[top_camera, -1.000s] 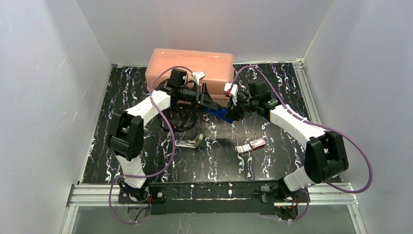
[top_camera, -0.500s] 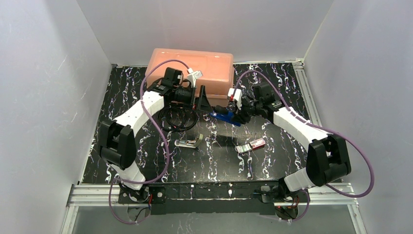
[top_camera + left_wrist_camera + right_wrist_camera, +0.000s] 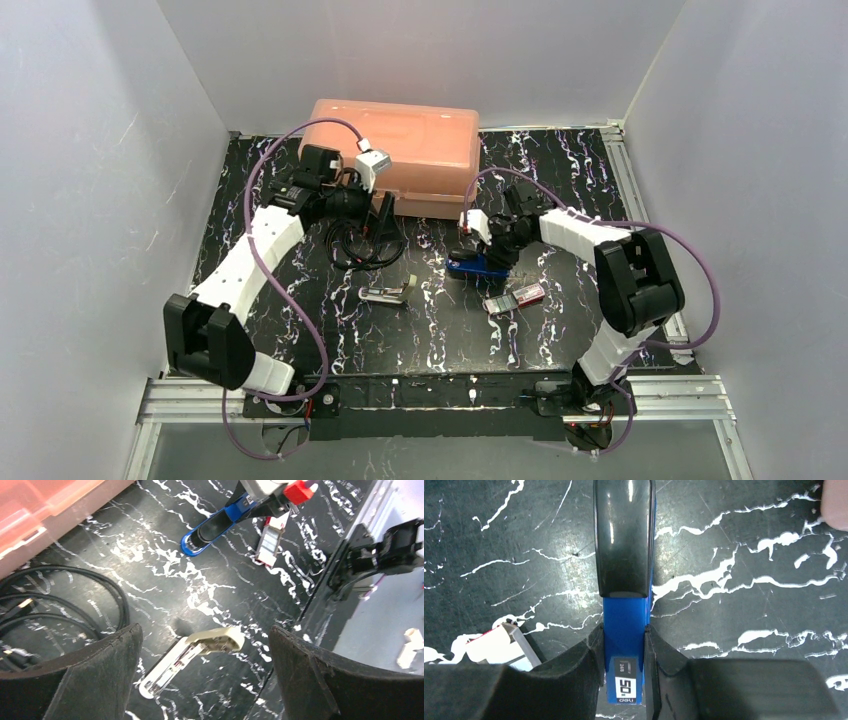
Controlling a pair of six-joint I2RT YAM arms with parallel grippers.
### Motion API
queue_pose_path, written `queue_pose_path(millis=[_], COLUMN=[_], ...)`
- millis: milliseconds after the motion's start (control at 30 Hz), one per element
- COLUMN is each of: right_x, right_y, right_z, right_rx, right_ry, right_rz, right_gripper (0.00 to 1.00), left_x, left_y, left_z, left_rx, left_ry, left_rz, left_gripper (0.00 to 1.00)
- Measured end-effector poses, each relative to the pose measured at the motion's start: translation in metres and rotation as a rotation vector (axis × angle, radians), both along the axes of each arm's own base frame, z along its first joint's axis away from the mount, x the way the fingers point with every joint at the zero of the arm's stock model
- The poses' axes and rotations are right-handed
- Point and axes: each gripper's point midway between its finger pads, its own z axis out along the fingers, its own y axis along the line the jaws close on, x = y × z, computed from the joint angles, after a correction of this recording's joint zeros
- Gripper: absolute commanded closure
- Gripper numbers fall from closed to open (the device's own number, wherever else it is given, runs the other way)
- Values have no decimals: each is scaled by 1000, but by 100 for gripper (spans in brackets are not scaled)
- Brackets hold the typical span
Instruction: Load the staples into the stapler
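Pink-red cardboard staple box [image 3: 499, 647] lies just beside your right claw [image 3: 623, 635], which pinches the blue-and-black plastic stapler [image 3: 624, 555]; your left claw [image 3: 202, 630] gapes wide, empty

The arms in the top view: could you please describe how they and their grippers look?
Both the left arm and right arm have white links and black joints, each trailed by a looping purple cable. The left gripper and right gripper have wedge-shaped black fingers.

Black surface [image 3: 440, 340] with white marble veining, plain white walls [image 3: 90, 150] on three sides, aluminium rail [image 3: 190, 397] along near edge, even lighting.
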Motion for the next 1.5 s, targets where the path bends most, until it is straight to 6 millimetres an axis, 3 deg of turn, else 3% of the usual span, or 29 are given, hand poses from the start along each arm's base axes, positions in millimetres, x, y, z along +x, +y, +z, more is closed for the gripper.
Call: queue_pose_path(millis=[100,167,333,533,633,733,833,900,1100,1500], right_x=[9,17,24,26,27,27,13,-4,-51,-83], right_y=[3,4,4,9,16,31,56,74,121,172], right_z=[2,2,0,5,22,55,86,96,88,72], right_rx=[-12,-22,-47,-26,17,93,183,234,321,372], right_ry=[-22,-43,-40,-28,-44,-109,-162,-166,-59,-12], right_rz=[50,78,116,92,63,34,43,65,112,181], right_gripper=[93,82,37,18,17,19,20,21,21,26], left_x=[0,0,-7,-19,-16,-13,-15,-15,-10,-3], left_y=[15,24,42,64,75,83,91,96,109,112], left_z=[-2,-5,-24,-56,-62,-67,-77,-85,-90,-88], left_rx=[40,72,153,226,239,247,263,274,296,301], left_ry=[-61,-96,-161,-170,-168,-179,-187,-195,-221,-231], left_rz=[-3,-7,-50,-88,-73,-60,-72,-80,-79,-43], left_gripper=[2,1,1,1,1,1,4,4,5,2])
